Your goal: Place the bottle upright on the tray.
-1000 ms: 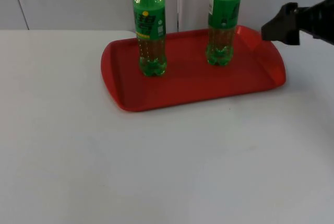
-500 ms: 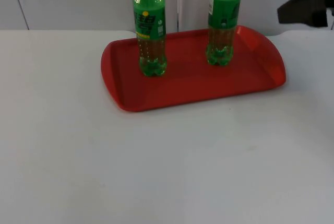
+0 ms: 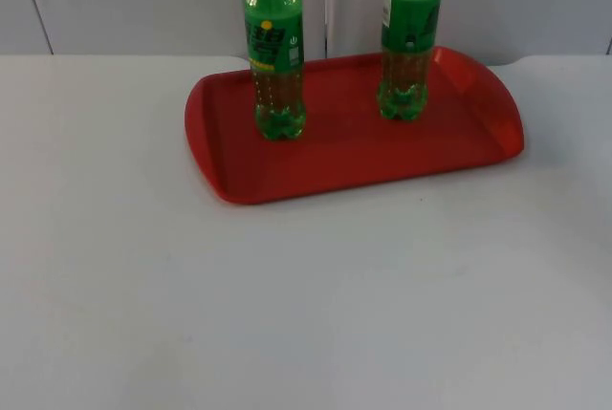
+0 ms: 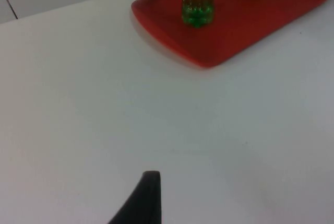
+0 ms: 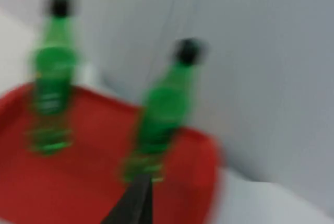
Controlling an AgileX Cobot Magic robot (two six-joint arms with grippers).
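Green bottles (image 3: 274, 56) (image 3: 410, 42) both stand upright on the red tray (image 3: 335, 157) on the counter (image 3: 306, 295), and I cannot tell whether either end effector is open, so a careless right-arm swing could topple the nearer bottle.

You see both bottles (image 3: 274, 56) cut off at the top view's upper edge; their caps (image 5: 187, 50) blur in the right wrist view.
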